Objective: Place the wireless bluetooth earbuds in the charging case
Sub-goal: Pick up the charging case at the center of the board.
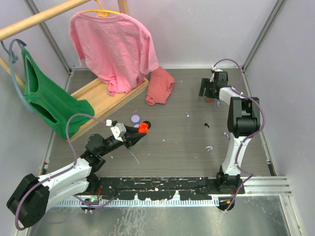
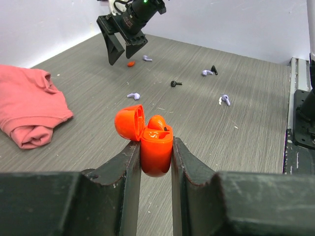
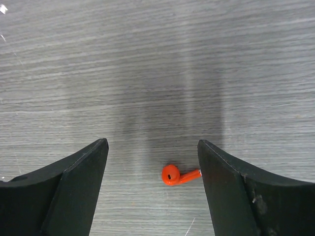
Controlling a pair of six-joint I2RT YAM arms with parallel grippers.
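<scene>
Orange charging case (image 2: 156,153) clamped in left gripper (image 2: 155,146); right gripper (image 3: 152,147) held apart over orange earbud (image 3: 171,175), far-right corner.

Orange-red charging case (image 2: 156,152), matching orange-red earbud (image 3: 172,175); four lavender earbuds (image 2: 133,95), two black earbuds (image 2: 174,83). Grey wood-grain table (image 3: 147,59), pink shirt (image 1: 115,46), green top (image 1: 49,103).

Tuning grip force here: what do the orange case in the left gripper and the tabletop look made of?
Orange case: probably glossy hard plastic, going by highlights on its smooth rounded shell. Tabletop: matte grey wood-grain, fine parallel streaks; laminate or real wood, unclear.
</scene>
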